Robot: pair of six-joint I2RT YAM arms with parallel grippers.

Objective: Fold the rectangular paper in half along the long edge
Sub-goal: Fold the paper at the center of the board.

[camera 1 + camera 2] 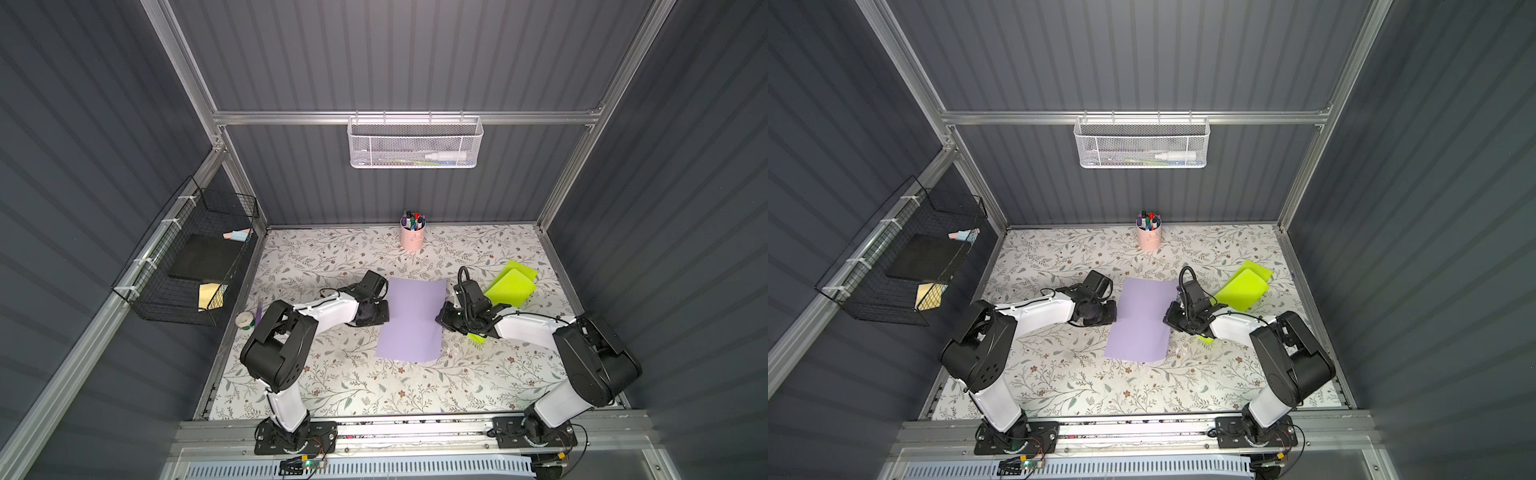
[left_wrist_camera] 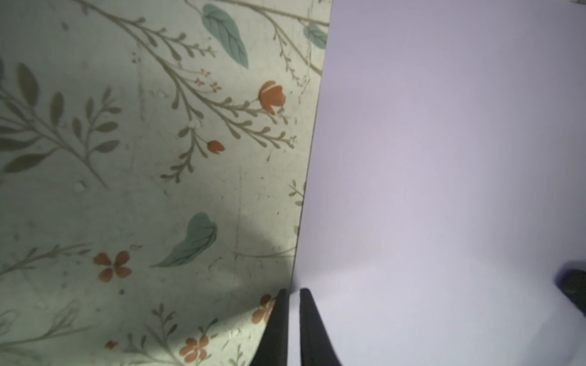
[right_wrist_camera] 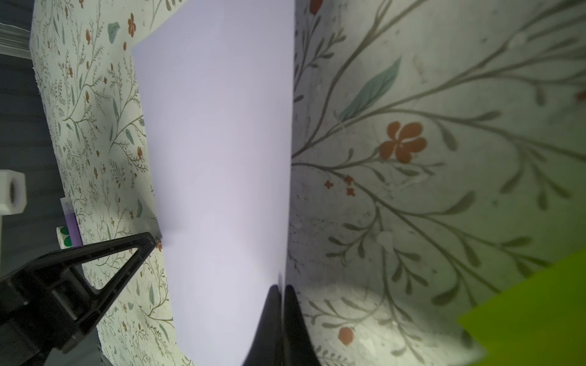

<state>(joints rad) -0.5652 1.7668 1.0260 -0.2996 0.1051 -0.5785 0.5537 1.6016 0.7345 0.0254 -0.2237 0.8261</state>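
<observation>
A lavender rectangular paper lies on the flowered table between my two arms, its long edges facing the grippers. My left gripper is at the middle of the paper's left long edge. Its fingertips stand nearly together with that edge running in between them. My right gripper is shut on the middle of the right long edge, which bows up slightly there. In the right wrist view the paper stretches across to a left gripper finger.
Lime green sheets lie behind the right wrist, and their near corner shows under the right arm. A pink cup of markers stands at the back. A tape roll sits by the left wall, below a black wire basket.
</observation>
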